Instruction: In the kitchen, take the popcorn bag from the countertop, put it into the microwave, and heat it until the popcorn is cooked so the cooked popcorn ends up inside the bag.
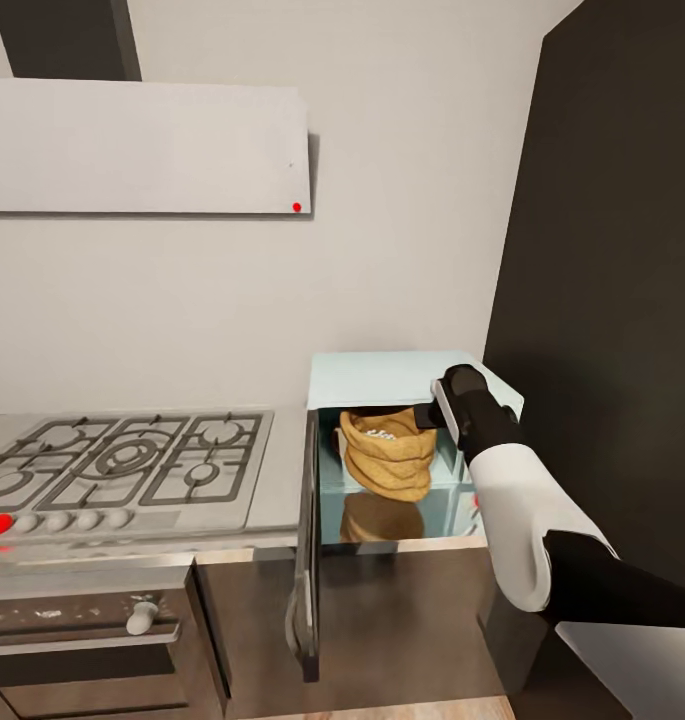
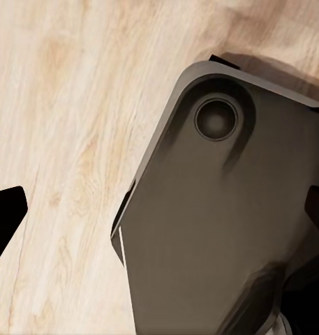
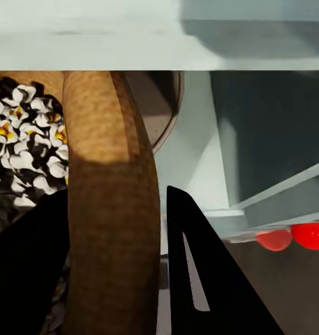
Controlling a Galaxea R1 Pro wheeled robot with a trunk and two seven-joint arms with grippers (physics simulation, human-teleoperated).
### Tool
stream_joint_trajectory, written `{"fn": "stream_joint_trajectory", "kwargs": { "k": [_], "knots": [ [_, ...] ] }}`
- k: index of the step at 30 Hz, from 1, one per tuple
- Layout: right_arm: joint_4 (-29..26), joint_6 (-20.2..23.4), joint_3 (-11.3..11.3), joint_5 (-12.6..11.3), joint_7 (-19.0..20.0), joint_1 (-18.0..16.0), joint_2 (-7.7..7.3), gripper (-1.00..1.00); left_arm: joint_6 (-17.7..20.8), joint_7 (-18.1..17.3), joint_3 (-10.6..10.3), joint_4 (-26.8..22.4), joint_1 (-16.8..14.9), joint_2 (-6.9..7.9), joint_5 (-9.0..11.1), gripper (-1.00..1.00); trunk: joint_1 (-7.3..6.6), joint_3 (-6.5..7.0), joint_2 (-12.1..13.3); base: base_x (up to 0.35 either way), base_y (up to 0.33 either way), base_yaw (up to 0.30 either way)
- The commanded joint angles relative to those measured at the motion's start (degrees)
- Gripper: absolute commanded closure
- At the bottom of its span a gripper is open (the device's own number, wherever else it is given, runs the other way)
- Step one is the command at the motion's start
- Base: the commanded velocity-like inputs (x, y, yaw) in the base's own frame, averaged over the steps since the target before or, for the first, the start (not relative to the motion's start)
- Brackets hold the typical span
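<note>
The pale mint-blue microwave point(image 1: 382, 378) stands on the countertop point(image 1: 282, 490) with its door point(image 1: 304, 560) swung open to the left. Inside it sits the tan popcorn bag point(image 1: 387, 465), upright, with white popcorn point(image 1: 382, 435) at its mouth. My right gripper point(image 1: 427, 415) reaches into the cavity at the bag's right rim. In the right wrist view its black fingers point(image 3: 201, 265) close on either side of the rolled rim point(image 3: 110, 209), with popped white-and-yellow popcorn point(image 3: 26, 146) beside it. My left gripper point(image 2: 159, 230) is open over the wooden floor.
A gas hob point(image 1: 122, 460) with a red dot lies left of the microwave, a built-in oven point(image 1: 82, 640) below it and a range hood point(image 1: 142, 145) above. A tall dark cabinet point(image 1: 612, 250) stands close on the right. The robot's grey base point(image 2: 229, 209) shows below the left gripper.
</note>
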Motion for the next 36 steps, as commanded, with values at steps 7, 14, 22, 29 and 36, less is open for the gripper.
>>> {"fn": "stream_joint_trajectory", "kwargs": {
  "k": [7,14,22,29,36],
  "knots": [
    [-2.77,0.16,-1.86,0.28,0.21,-0.08,0.03,1.00,-0.06,0.08,0.21,-0.09,0.02,-0.02,0.12,-1.00,0.00,-0.06,-0.06,0.024,0.000,0.000],
    [-2.77,0.16,-1.93,0.30,0.21,-0.08,0.03,1.00,-0.07,0.06,0.15,-0.09,0.02,-0.02,0.12,-1.00,0.00,-0.06,-0.06,0.220,0.000,0.000],
    [-2.77,0.16,-1.92,0.29,0.21,-0.08,-0.08,1.00,-0.06,0.06,0.19,-0.09,0.02,-0.02,0.12,-1.00,0.00,-0.06,-0.06,0.012,0.000,0.000],
    [-2.77,0.16,-1.85,0.39,0.11,-0.08,-0.15,-1.00,-0.07,0.06,0.19,-0.09,0.02,-0.02,0.12,-1.00,0.00,-0.06,-0.06,0.000,0.000,0.000],
    [-2.77,0.16,-1.85,0.21,0.44,-0.08,0.07,-1.00,-0.11,0.02,0.15,-0.09,0.02,-0.02,0.12,-1.00,0.00,-0.06,-0.06,0.000,0.000,0.000]
  ]
}}
